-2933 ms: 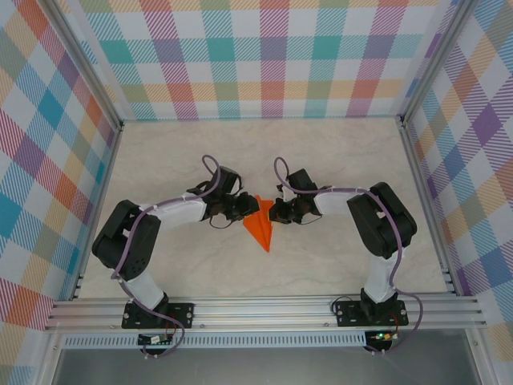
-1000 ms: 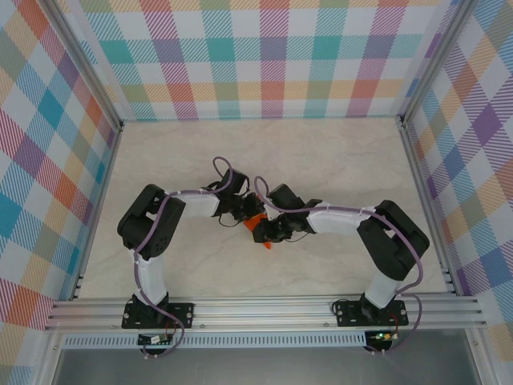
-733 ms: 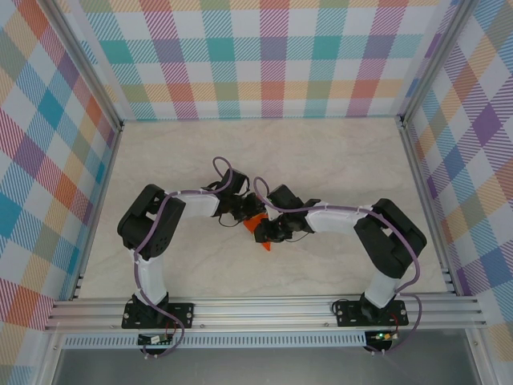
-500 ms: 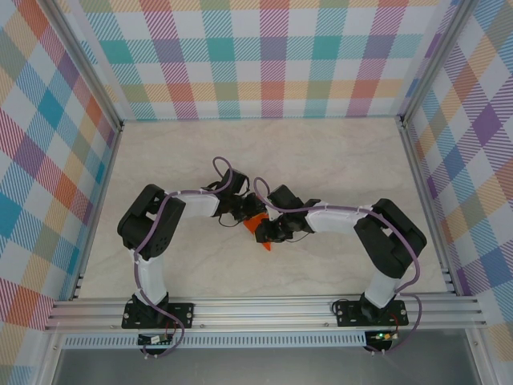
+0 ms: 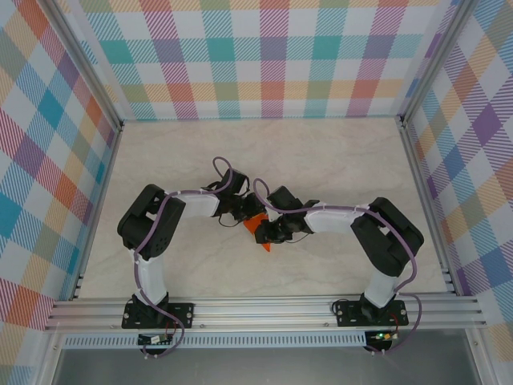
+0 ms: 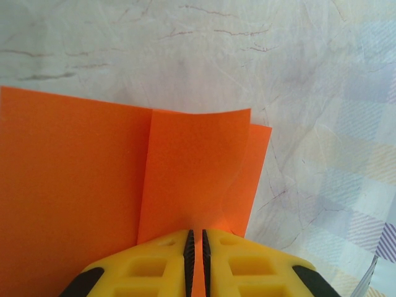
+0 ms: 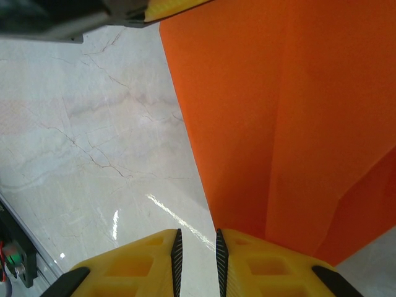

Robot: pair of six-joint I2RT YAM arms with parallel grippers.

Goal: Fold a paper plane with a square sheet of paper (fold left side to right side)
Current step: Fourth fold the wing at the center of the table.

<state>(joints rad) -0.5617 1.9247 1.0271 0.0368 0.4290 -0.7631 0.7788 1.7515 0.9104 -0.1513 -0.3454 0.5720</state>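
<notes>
Left gripper (image 6: 195, 235) is clamped on the part-folded paper plane (image 6: 74, 185), right gripper (image 7: 197, 238) seemingly held slightly apart; final creasing is not yet done.

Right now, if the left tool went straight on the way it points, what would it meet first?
The orange paper: its folded flap lies directly ahead of the left tool, which seems shut on it. Past the paper's far edge comes bare table.

The whole table (image 5: 337, 152) is viewed from high above and behind the arm bases, facing down. The orange paper (image 5: 256, 226) near its middle is shared with both wrist views, where it is seen from very close.
</notes>
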